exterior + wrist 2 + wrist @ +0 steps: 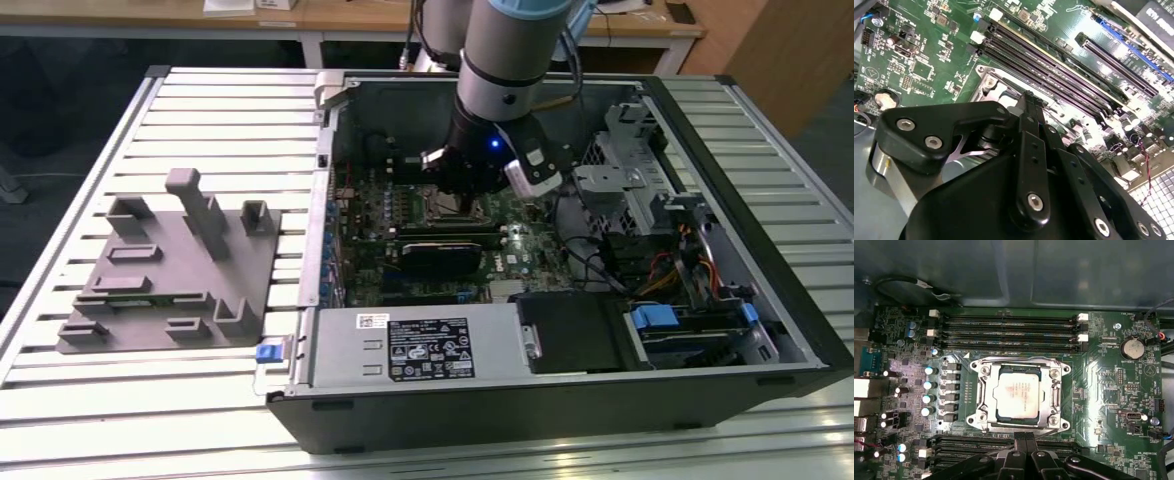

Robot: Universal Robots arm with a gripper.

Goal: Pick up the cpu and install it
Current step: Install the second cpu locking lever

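First wrist view: the cpu (1019, 396) lies flat inside the socket frame (1019, 392) on the green motherboard (1104, 405), its pale metal top facing up. The frame surrounds it on all four sides. Rows of dark memory slots (1009, 332) run along the board on one side of the socket, and a second set (974, 442) lies on the opposite side. A round coin cell battery (1130, 347) sits well apart from the socket.

The hand (1026, 439) hangs just beside the socket edge, fingers (1021, 441) pressed together with no gap, holding nothing. It is apart from the cpu.

Exterior view: the arm (514, 60) reaches down into the open computer case (747, 330), which rests on a slatted surface (160, 400). A grey plastic tray (160, 290) lies on the surface at the exterior view's left, beside the case.
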